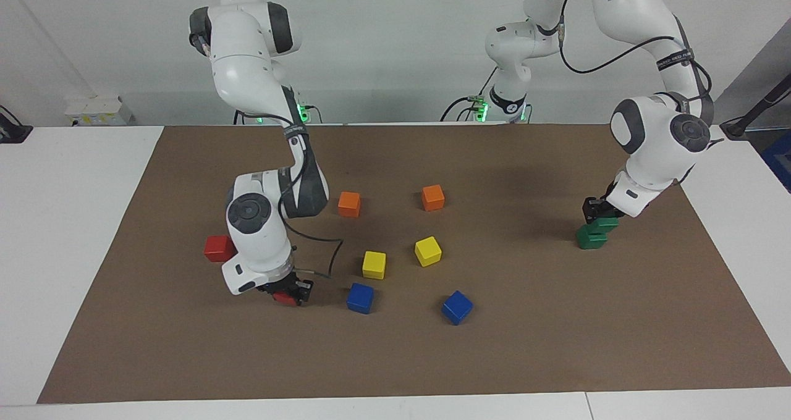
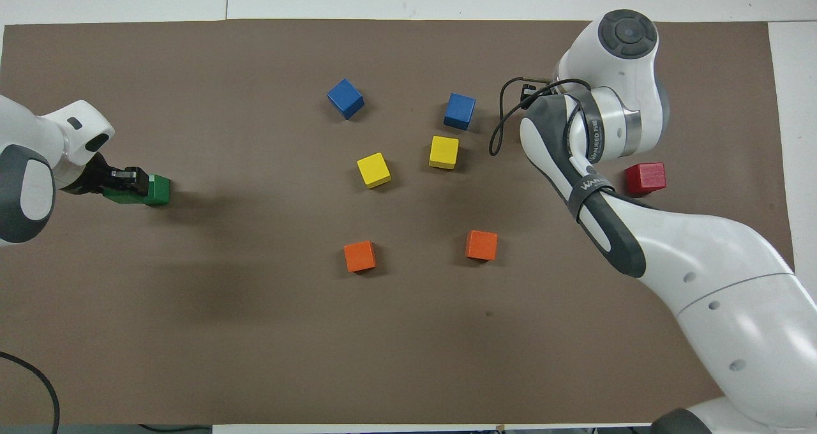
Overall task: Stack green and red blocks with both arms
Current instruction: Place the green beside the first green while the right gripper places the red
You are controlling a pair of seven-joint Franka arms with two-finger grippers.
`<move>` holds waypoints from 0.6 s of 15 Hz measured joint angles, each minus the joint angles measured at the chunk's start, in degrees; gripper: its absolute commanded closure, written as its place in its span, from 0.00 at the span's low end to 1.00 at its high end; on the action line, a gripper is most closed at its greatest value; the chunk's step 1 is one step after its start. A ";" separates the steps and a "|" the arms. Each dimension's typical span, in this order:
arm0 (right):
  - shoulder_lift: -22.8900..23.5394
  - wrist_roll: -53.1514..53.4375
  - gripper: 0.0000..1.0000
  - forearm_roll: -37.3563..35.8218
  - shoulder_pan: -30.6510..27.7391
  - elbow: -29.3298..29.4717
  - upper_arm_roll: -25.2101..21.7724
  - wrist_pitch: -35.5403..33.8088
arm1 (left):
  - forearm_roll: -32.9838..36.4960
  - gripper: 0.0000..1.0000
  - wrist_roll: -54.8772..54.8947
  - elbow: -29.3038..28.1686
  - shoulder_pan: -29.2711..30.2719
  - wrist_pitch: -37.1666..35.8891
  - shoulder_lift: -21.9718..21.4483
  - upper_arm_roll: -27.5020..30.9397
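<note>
Two green blocks stand stacked near the left arm's end of the mat; the upper one [image 1: 604, 223] sits slightly offset on the lower one [image 1: 590, 238]. My left gripper [image 1: 597, 212] is shut on the upper green block; the stack also shows in the overhead view [image 2: 157, 189]. My right gripper [image 1: 288, 293] is low at the mat, shut on a red block [image 1: 285, 298]. In the overhead view the arm's wrist hides that gripper and block. A second red block [image 1: 219, 247] [image 2: 644, 178] lies loose, nearer to the robots and toward the right arm's end.
Two orange cubes [image 1: 349, 204] [image 1: 432, 197], two yellow cubes [image 1: 374, 264] [image 1: 427, 251] and two blue cubes [image 1: 360, 298] [image 1: 457, 307] lie mid-mat on the brown mat [image 1: 556, 346]. One blue cube is close beside my right gripper.
</note>
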 measured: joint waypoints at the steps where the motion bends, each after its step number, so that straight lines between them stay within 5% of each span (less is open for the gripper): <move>1: -3.37 -4.29 1.00 0.00 -1.24 -2.76 -0.05 -0.96 | 0.00 1.00 -0.01 -0.50 0.20 0.89 0.00 0.01; 6: -22.60 -21.00 1.00 0.01 -9.17 -24.88 -0.14 2.60 | 0.00 1.00 -0.08 -2.28 0.20 3.56 0.00 -0.12; 9: -26.63 -23.52 1.00 0.01 -12.33 -32.24 -0.15 7.11 | 0.00 1.00 -0.08 -2.43 0.20 3.71 0.00 -0.20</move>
